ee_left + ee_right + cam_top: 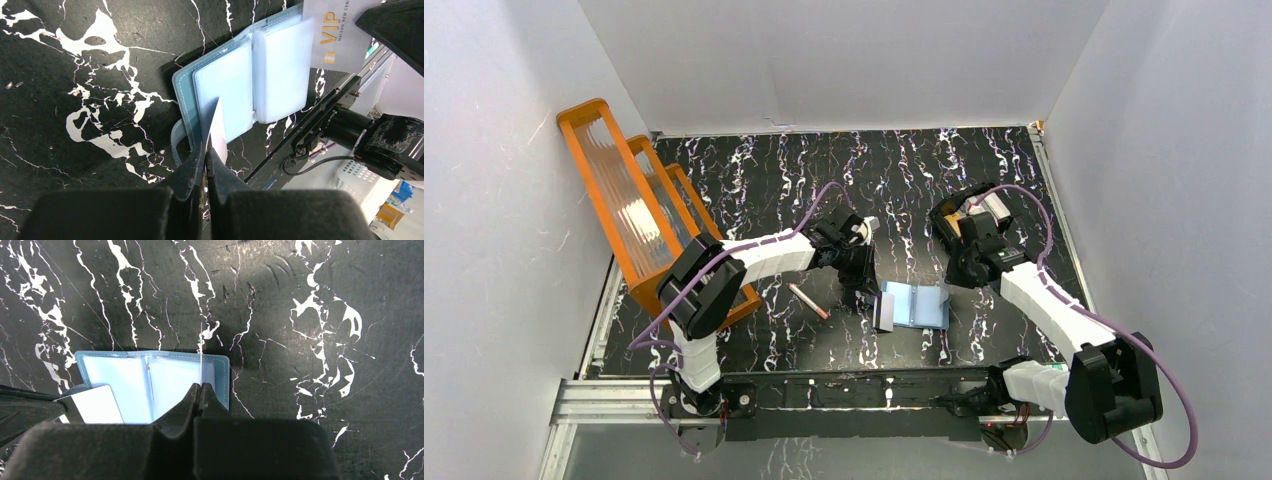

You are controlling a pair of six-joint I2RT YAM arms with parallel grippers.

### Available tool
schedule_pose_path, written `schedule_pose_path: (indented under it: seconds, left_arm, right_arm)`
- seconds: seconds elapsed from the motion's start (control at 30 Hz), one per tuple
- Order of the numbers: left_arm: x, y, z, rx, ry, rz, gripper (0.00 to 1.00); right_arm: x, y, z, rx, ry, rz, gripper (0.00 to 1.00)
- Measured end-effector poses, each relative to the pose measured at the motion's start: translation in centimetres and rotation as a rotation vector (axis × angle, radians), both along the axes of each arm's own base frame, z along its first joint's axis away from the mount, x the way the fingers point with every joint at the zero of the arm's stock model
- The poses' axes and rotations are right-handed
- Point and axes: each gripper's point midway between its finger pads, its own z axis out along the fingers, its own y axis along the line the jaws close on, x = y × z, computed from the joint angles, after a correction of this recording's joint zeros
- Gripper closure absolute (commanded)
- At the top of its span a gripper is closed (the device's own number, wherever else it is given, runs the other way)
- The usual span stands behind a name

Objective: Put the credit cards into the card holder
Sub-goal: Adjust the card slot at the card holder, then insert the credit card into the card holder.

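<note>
Just beneath both tools' credit cards, card holder

Background clutter around the orange rack, nothing fancy

The big orange rack with ribbed see-through panels stands tilted on a black tabletop with white marble veins. A thin pink-brown stick lies flat on that top just right of the rack's near end, not touching it. Way across from the rack, well off to the right and about level with its middle, there's a black tray, looks compartmented I think, but it's half hidden. Plain white walls rise behind the rack.
</note>
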Motion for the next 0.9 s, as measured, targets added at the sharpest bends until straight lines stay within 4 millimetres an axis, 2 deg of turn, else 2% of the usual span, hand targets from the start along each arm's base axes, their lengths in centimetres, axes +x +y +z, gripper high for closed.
schedule_pose_path:
  seconds: [0.17, 0.3, 0.43, 0.63, 0.73, 0.9]
  left_arm:
    - [-0.1, -0.2, 0.3, -0.012, 0.013, 0.003, 1.00]
    - [0.0, -1.1, 1.2, -0.049, 0.016, -0.001, 1.00]
    - [0.3, -2.8, 3.0, -0.132, 0.011, -0.011, 1.00]
    - [0.7, -5.4, 5.1, -0.249, 0.009, -0.043, 1.00]
    - [0.8, -6.1, 4.9, -0.270, 0.018, -0.051, 1.00]
    - [0.6, -6.3, 2.8, -0.248, 0.054, -0.054, 1.00]
  right_arm:
    - [0.1, 0.2, 1.3, 0.016, -0.023, 0.005, 1.00]
    - [0.3, 0.4, 2.3, 0.028, -0.032, 0.010, 1.00]
    - [0.6, 0.5, 3.4, 0.035, -0.056, 0.011, 1.00]
    - [0.5, 0.6, 3.5, 0.041, -0.053, 0.014, 1.00]
    - [0.4, 0.7, 3.5, 0.043, -0.051, 0.016, 1.00]
    - [0.3, 1.1, 4.8, 0.077, -0.072, 0.023, 1.00]
